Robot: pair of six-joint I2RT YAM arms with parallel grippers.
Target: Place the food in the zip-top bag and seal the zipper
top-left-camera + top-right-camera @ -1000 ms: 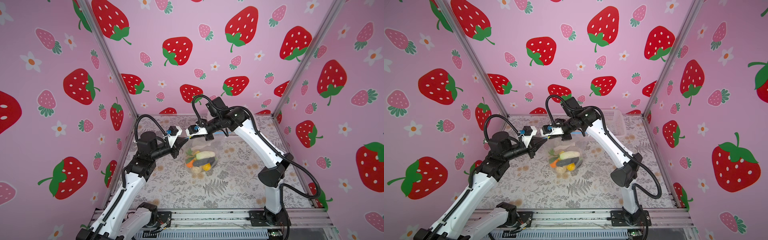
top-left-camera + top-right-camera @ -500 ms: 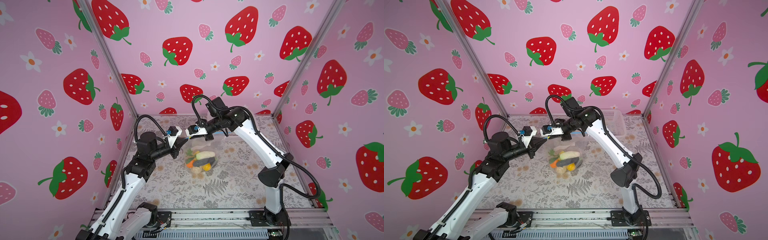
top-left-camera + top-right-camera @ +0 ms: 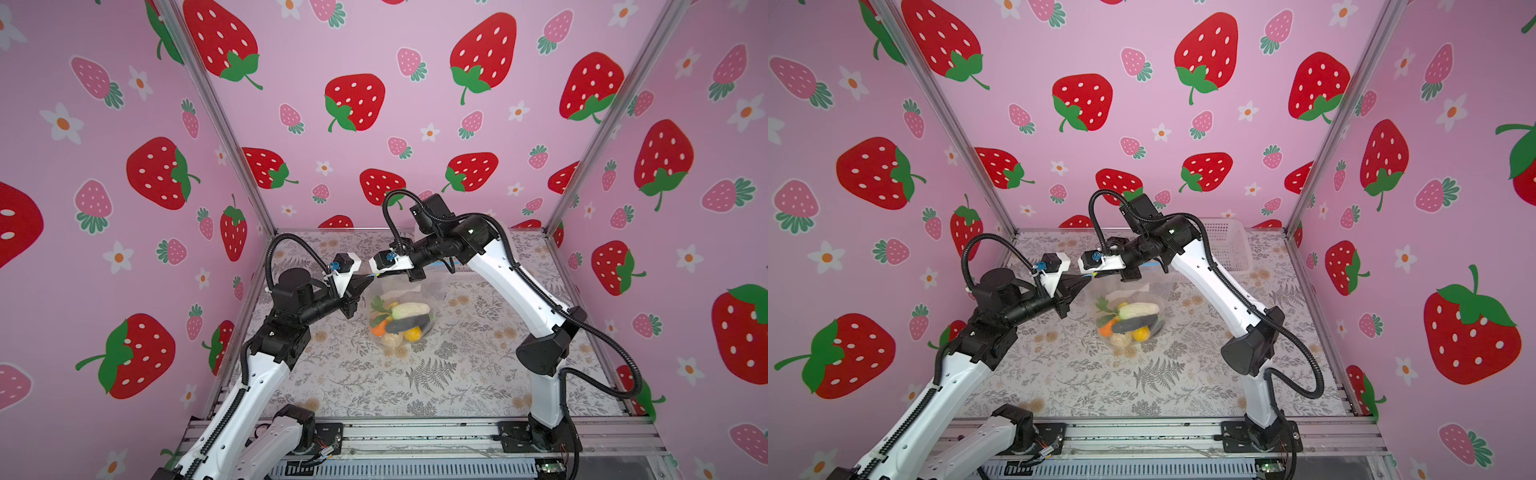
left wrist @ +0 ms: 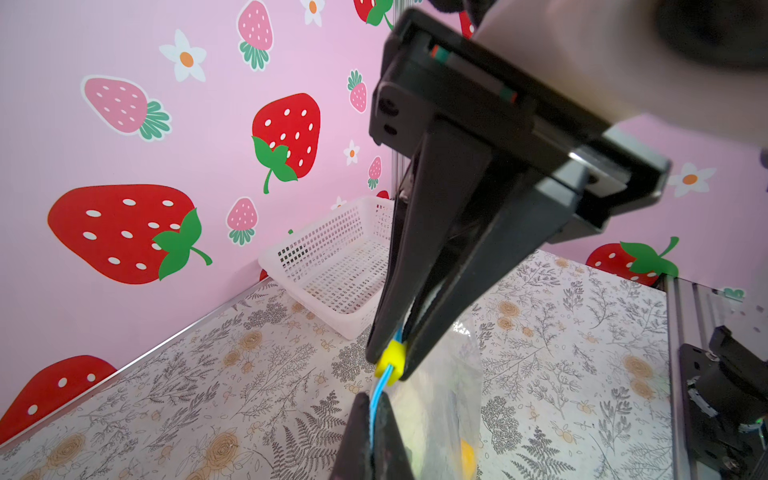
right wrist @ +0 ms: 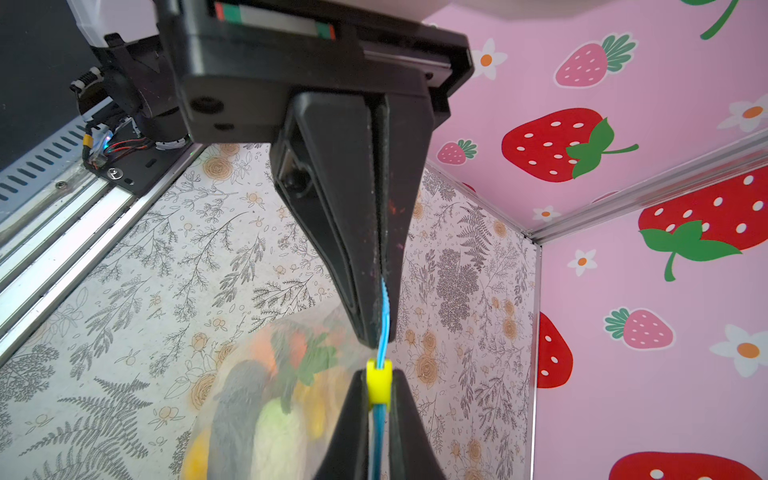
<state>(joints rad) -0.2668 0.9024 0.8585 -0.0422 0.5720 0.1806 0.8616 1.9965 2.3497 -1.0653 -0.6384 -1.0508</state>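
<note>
The zip-top bag (image 3: 409, 293) hangs from both grippers over the middle of the table, and the food (image 3: 400, 321) lies bunched in its lower end. That food also shows through the plastic in the other top view (image 3: 1130, 322) and in the right wrist view (image 5: 266, 399). My left gripper (image 4: 376, 402) is shut on the light blue zipper (image 4: 379, 392) at the bag's end. Right beside it, my right gripper (image 5: 379, 380) is shut on the zipper's yellow slider (image 5: 379, 386). In both top views the two grippers (image 3: 369, 281) (image 3: 375, 274) meet tip to tip above the bag.
A white perforated basket (image 3: 1229, 245) stands at the back right by the wall, also seen in the left wrist view (image 4: 332, 266). A floral cloth (image 3: 415, 374) covers the table. Pink strawberry walls close in three sides, and a metal rail (image 3: 415, 432) runs along the front.
</note>
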